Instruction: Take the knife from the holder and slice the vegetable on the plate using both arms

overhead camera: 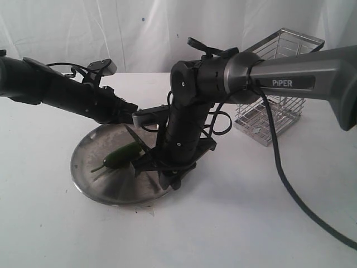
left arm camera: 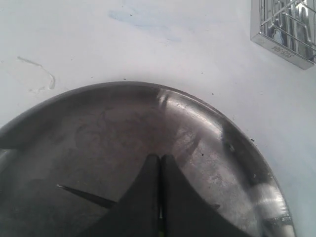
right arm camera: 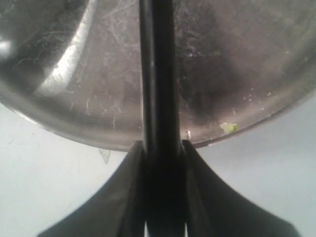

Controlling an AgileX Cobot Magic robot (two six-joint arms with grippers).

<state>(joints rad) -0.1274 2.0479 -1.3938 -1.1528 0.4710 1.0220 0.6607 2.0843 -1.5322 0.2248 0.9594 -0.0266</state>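
Now the right tool (right arm camera: pixel 162 144) grips the knife (right arm camera: pixel 157 74) over the plate (overhead camera: pixel 92 187); the left tool (left arm camera: pixel 160 158) is closed. Saw gently, keeping the blade square across the pepper (overhead camera: pixel 120 156).

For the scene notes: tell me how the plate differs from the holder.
The plate is round, shallow and solid sheet; the holder is tall, boxy and open wire mesh. The plate lies low with a green pepper on it; the holder stands upright, apart from the plate. Both are silvery metal and sit on the white table.
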